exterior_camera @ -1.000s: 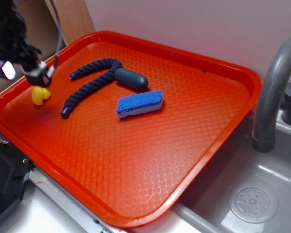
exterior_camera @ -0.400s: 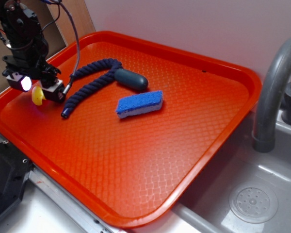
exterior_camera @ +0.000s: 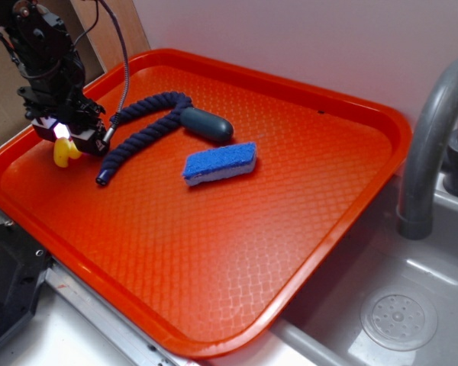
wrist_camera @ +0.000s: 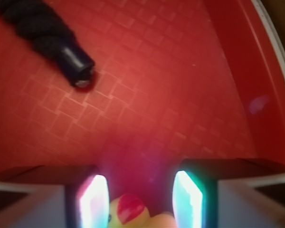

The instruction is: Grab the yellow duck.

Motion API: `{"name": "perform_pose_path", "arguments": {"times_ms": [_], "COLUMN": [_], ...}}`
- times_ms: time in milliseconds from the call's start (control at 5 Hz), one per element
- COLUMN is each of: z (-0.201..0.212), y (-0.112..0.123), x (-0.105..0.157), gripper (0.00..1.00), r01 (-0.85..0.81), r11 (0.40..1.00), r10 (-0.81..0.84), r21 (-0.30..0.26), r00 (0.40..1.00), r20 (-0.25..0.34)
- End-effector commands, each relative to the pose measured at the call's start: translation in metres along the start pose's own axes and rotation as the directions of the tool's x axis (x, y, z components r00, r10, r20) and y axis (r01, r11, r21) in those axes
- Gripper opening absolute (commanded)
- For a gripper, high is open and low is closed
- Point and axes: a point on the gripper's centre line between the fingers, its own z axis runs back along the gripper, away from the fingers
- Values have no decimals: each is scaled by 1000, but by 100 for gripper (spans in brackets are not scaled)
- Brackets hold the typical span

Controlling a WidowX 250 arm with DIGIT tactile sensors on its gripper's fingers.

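Item: small bright yellow rubber duck [exterior_camera: 63, 151], red beak up; rests on the textured orange plastic tray [exterior_camera: 214, 252] near its left rim; lies directly beneath the black claw [wrist_camera: 141, 202], between the fingers [wrist_camera: 92, 199]; claw spread wide, holding nothing, neither pad seen touching; dark blue braided rope [exterior_camera: 141, 130] close alongside; closing should suffice.

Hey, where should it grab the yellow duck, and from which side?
Take the yellow duck across its rounded body, coming straight down. In the wrist view it already sits between the open fingers of the end effector, and its smooth lobes probably favour a squeeze at the widest part.
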Motion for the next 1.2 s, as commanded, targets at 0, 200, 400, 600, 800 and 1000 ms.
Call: {"name": "perform_pose_path", "arguments": {"times_ms": [0,200,400,600,800,1000], "z": [34,82,137,194,239,264], "y": [8,4,-17,-36,-52,-68], "x": [7,19,24,12,-6,-23], "gripper": [0,0,0,0,0,0], "r01": [17,0,75,197,260,361], "r11": [999,997,981,940,888,809], "r10": [-16,3,-76,-193,-244,-354], "r21": [-40,-81,-180,-280,-378,-464], "r00": [999,999,997,980,966,929], "r20": [33,34,1,42,90,106]}}
